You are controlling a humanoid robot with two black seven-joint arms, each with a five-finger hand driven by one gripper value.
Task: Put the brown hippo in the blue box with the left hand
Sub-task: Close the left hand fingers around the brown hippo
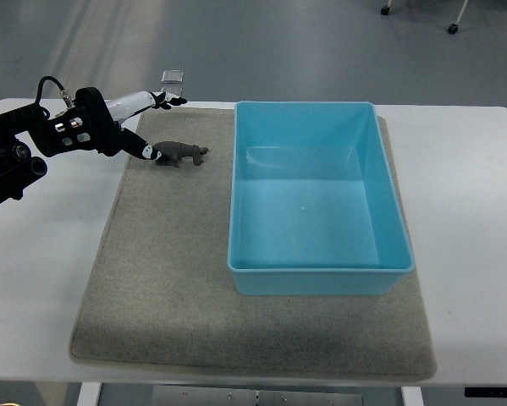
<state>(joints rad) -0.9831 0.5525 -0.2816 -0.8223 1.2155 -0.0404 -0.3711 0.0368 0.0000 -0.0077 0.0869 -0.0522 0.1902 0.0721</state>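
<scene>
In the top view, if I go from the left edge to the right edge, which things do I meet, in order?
left hand → brown hippo → blue box

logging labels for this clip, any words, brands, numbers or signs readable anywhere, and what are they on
None: no text can be read in this top view.
Light blue plastic box: plain walls, no label.
Small brown toy hippo: no marking.
Grey felt mat and white table: bare of print.
Left hand: small white spots, no legible text.
Small clear object beyond the table: too small to tell.
</scene>
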